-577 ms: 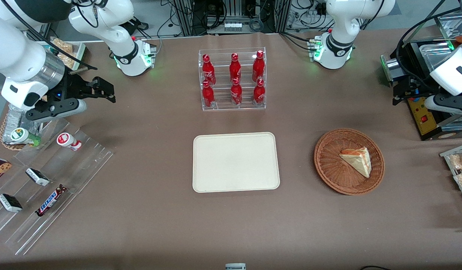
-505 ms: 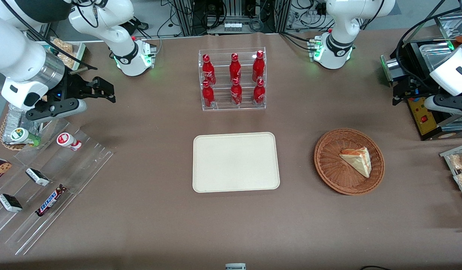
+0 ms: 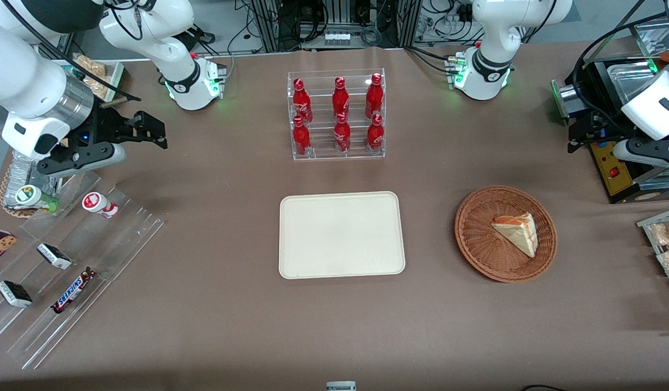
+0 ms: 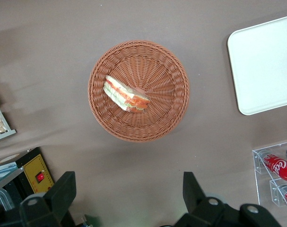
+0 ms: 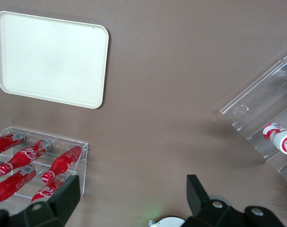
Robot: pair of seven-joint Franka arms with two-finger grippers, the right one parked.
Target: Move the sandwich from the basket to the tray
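The sandwich [image 3: 516,232] is a pale bread wedge with an orange and green filling stripe. It lies in the round reddish-brown wicker basket [image 3: 475,239] toward the working arm's end of the table. It also shows in the left wrist view [image 4: 126,94], inside the basket [image 4: 162,66]. The cream tray [image 3: 341,234] lies flat at mid-table, with nothing on it; its corner shows in the left wrist view [image 4: 266,61]. My left gripper [image 3: 579,140] hovers open and empty above the table, farther from the front camera than the basket. In the left wrist view the gripper [image 4: 129,191] has its fingers [image 4: 63,191] wide apart, with bare table between them.
A clear rack of red cola bottles [image 3: 337,117] stands farther from the front camera than the tray. A black box with a yellow panel [image 3: 611,168] sits beside the gripper. Packaged snacks [image 3: 666,244] lie at the working arm's table edge. Clear racks with snacks [image 3: 68,266] lie toward the parked arm's end.
The working arm's wrist has not shifted. The sandwich, basket and tray have not moved.
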